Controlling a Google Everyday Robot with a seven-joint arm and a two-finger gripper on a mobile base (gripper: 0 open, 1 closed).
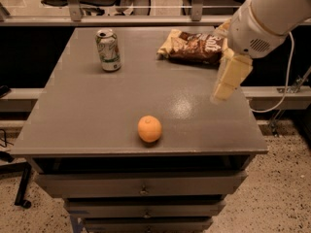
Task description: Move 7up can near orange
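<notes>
**Tool at the right edge, can at the far left corner**

The 7up can [108, 50] is seen standing upright near the far left corner of the grey surface [97, 110], with its pull-tab top facing up. The orange [149, 128] is found close to the near edge, about midway along it and well apart from the can. Bare surface lies between the two.

The tool [224, 89] is held above the right edge of the surface, somewhat nearer the far right corner than the near one. Its cream-coloured end is pointed down and toward the left. It is carried by a thick white arm [272, 13] that enters from the upper right corner of the view. Whether the tool is open or closed cannot be told.

The can is placed well apart from the tool, across the width of the surface toward the left edge and somewhat farther back. The orange is set nearer to the tool than the can is, to its left and toward the near edge, and is not touched by it.

A brown and yellow snack bag [194, 46] is laid flat near the far right corner, just behind the tool and partly covered by the arm. Drawer fronts [141, 183] are visible below the near edge.
</notes>
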